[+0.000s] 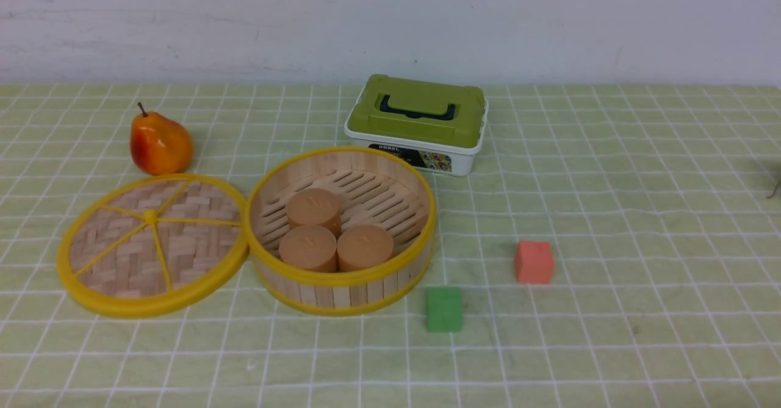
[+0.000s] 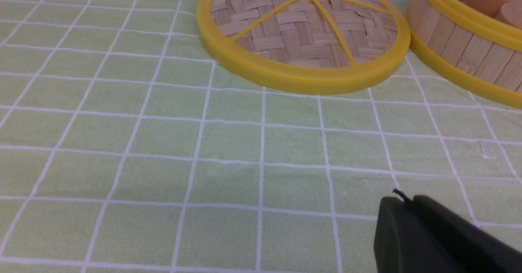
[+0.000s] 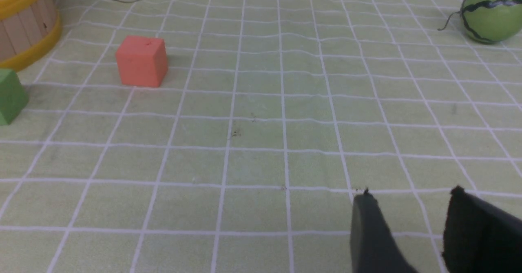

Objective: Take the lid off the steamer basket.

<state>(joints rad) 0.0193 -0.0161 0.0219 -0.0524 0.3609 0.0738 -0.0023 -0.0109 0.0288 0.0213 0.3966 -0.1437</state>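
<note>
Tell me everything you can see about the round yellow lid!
The lid is a flat round disc of woven light-wood strips, with a thick yellow rim and five yellow spokes meeting at a hub. It lies flat on the checked cloth, off the steamer basket, right beside its left wall. Whether their rims touch is unclear. Nothing holds it.

checked tablecloth (image 1: 610, 170), lid (image 1: 152, 246), steamer basket (image 1: 341, 289), pear (image 1: 160, 144)

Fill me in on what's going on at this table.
Nothing is being handled right now. The flat woven lid with the yellow rim lies on the checked tablecloth, against the left side of the round slatted steamer basket, which is open with three tan cylinders inside. The left gripper is shut and empty; the right gripper is open and empty, both low over bare cloth.
</note>
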